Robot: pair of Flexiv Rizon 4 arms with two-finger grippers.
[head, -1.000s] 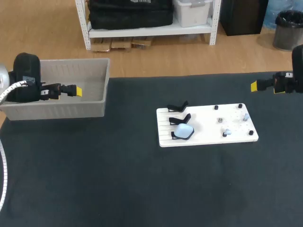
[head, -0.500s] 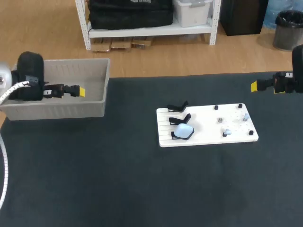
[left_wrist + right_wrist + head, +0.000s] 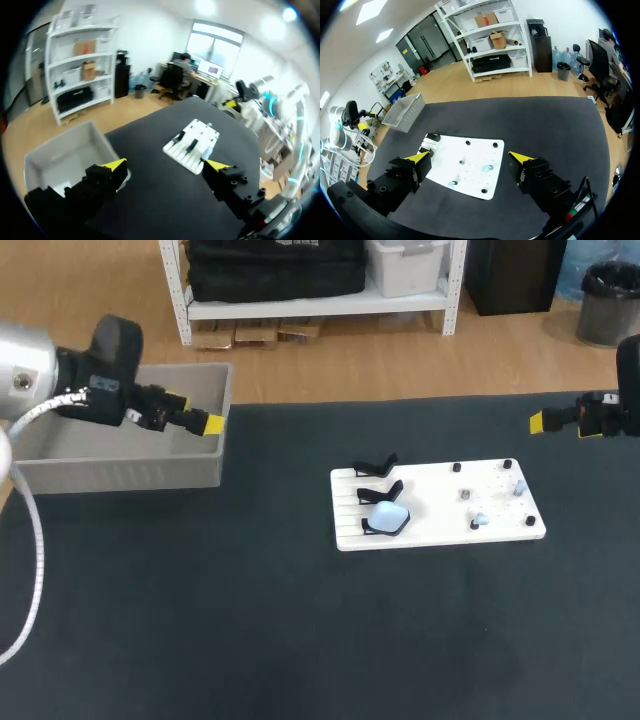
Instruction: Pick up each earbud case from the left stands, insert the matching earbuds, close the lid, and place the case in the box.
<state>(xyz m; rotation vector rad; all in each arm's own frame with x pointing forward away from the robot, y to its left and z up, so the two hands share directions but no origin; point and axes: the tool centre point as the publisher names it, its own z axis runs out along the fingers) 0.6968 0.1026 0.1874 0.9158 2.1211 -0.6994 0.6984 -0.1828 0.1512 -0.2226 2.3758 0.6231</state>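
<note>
A light blue earbud case (image 3: 388, 518) rests on the nearest of the black stands (image 3: 378, 478) at the left end of a white board (image 3: 440, 502). Small earbuds (image 3: 481, 520) lie among black pegs on the board's right half. My left gripper (image 3: 209, 424) is open and empty, hanging over the right wall of the grey box (image 3: 120, 475). In the left wrist view the left gripper (image 3: 166, 167) has the board (image 3: 192, 145) far ahead of it. My right gripper (image 3: 540, 421) is open and empty, right of the board. The right wrist view has the board ahead of the right gripper (image 3: 469, 157).
The grey box (image 3: 65, 155) stands at the table's back left corner and looks empty. Dark table cloth (image 3: 300, 640) stretches in front of the board and the box. The box (image 3: 410, 105) also shows far off in the right wrist view.
My left arm has swung to the right, carrying its gripper from over the box's inside to its right wall. The right arm has not moved.
</note>
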